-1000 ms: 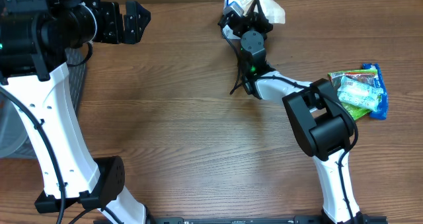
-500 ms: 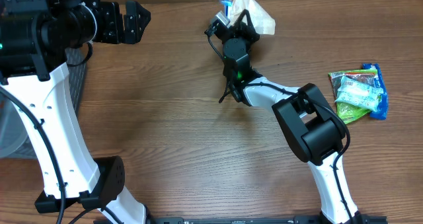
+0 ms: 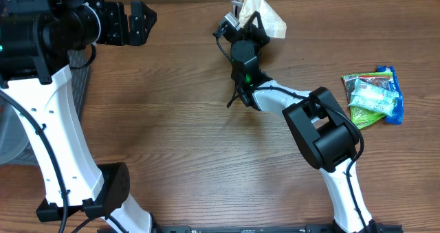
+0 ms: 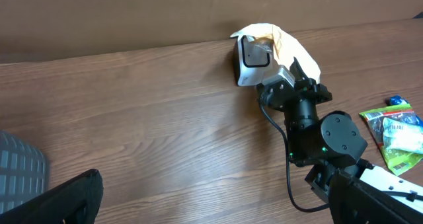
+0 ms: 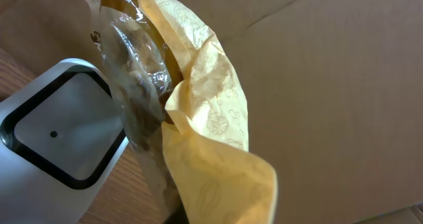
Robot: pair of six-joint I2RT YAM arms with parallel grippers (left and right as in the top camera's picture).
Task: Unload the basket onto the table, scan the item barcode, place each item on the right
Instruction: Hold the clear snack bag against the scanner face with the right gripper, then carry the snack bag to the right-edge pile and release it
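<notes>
Yellow packet (image 3: 267, 14): pinched in right gripper (image 3: 246, 21); had shifted leftward to scanner (image 3: 232, 12) at 12 o'clock of table (image 3: 172, 123), then held at its window, scan likely beginning. Left gripper (image 3: 129, 21): fingers spread, idle at 10 o'clock

The bag (image 5: 213, 128) was pale yellow with a faint printed motif. The scanner (image 5: 61, 137) was white, black-rimmed. The table (image 3: 172, 123) showed brown wood grain; the packets (image 3: 372, 95) were green and blue.
</notes>
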